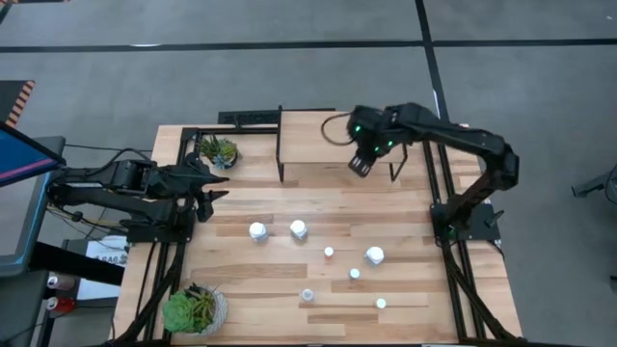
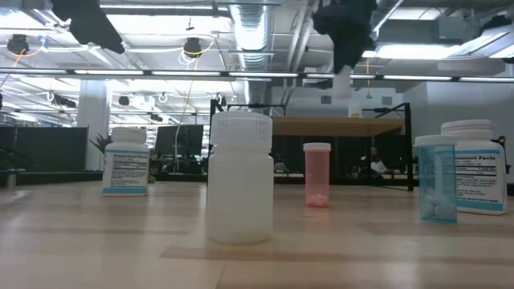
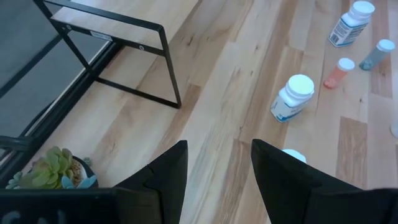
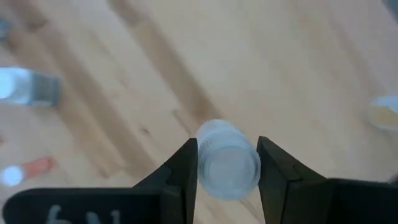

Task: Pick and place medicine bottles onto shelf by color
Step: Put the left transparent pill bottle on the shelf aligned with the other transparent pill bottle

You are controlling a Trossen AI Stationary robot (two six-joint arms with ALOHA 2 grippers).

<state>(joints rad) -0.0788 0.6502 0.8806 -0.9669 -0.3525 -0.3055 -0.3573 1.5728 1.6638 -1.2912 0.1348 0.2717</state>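
A small pale, white-capped cylindrical bottle (image 4: pixel 227 163) sits clamped between the two dark fingers of the right claw (image 1: pixel 361 166), seen cap-on in the right wrist view. That claw hangs in the air at the front edge of the shelf (image 1: pixel 313 135) — a small raised light-wood board on thin black legs at the far side of the table (image 1: pixel 260 289). On the shelf's board, in the low view, a tiny bottle (image 2: pixel 354 111) already stands.

The other medicine bottles stand loose on the plank table: two larger white ones (image 1: pixel 258 230) side by side (image 1: pixel 298 228), a third large white one (image 1: pixel 375 255) to their right, a small reddish one (image 1: pixel 329 252) between them, and three small pale ones (image 1: pixel 355 274) nearer the front (image 1: pixel 308 295) edge (image 1: pixel 381 303) — all apart from one another.

The left claw (image 1: pixel 214 193) hangs in the air at the table's left side, its fingers (image 3: pixel 168 171) parted a little with nothing between them, near a green succulent in a pot (image 1: pixel 219 150). A second, bushier potted plant (image 1: pixel 193 309) sits at the front left corner.
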